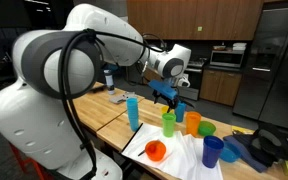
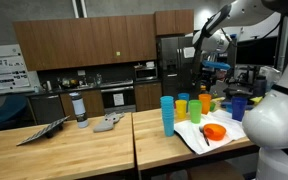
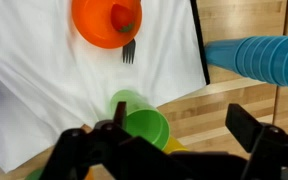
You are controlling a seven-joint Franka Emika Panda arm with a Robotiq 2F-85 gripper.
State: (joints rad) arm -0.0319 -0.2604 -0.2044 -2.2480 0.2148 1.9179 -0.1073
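My gripper (image 3: 181,120) is open and holds nothing. It hangs above a row of upright cups, seen in both exterior views (image 1: 169,92) (image 2: 206,62). In the wrist view a green cup (image 3: 144,122) sits just below the left finger (image 3: 119,113), with a yellow cup's edge (image 3: 174,146) behind it. The right finger (image 3: 244,126) is over bare wood. An orange bowl (image 3: 106,20) with something red inside lies on a white cloth (image 3: 44,80), and a fork (image 3: 128,50) lies beside it. The green cup (image 1: 169,122) and a yellow cup stand under the gripper.
A tall stack of blue cups (image 1: 133,110) (image 2: 167,113) (image 3: 264,58) stands at the cloth's edge. More blue cups (image 1: 213,150) and dark objects (image 1: 269,148) sit near the wooden counter's end. Kitchen cabinets and a fridge (image 2: 174,65) are behind.
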